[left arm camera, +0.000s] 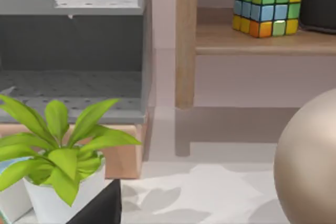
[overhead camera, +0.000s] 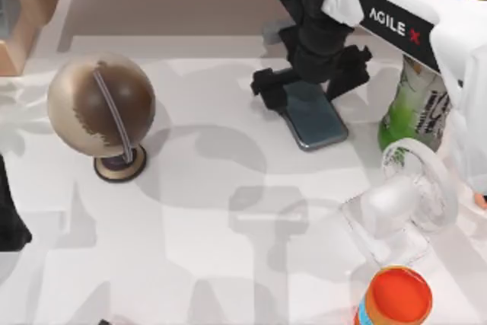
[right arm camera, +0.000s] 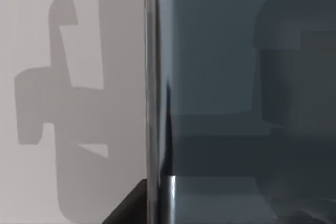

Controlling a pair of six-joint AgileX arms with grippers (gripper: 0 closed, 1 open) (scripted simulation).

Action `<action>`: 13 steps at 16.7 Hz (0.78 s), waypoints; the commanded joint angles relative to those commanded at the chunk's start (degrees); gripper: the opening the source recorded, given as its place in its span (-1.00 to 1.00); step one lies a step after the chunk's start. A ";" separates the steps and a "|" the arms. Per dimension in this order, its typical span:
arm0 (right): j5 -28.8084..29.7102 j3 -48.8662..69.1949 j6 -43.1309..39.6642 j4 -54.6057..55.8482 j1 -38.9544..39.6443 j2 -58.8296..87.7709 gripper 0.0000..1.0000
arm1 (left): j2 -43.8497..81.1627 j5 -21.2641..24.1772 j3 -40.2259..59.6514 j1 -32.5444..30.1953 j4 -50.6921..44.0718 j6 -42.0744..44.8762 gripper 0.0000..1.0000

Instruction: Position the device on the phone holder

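**Top view: right tool over the phone**

Right arm reads "AGILE X". Right tool point(overhead camera: 308, 85) sits over the device's point(overhead camera: 313, 118) far end; can't tell if it's gripping, or if the device is clear of the counter point(overhead camera: 228, 249). Device is between globe point(overhead camera: 100, 106) and green bottle point(overhead camera: 415, 104), whose label is unreadable. Left arm parked at the counter's left edge.

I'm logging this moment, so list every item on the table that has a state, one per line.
smartphone: far end under the right pincer; can't tell if it's gripped.
globe: upright on its base, apart from the phone.
green bottle: upright at the table's right.
orange-lidded jar: lid on.
left arm: parked at the left edge.
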 joint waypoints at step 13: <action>0.34 4.31 0.08 -3.91 0.88 -1.41 -1.00 | 0.00 0.00 0.00 0.00 0.00 0.00 1.00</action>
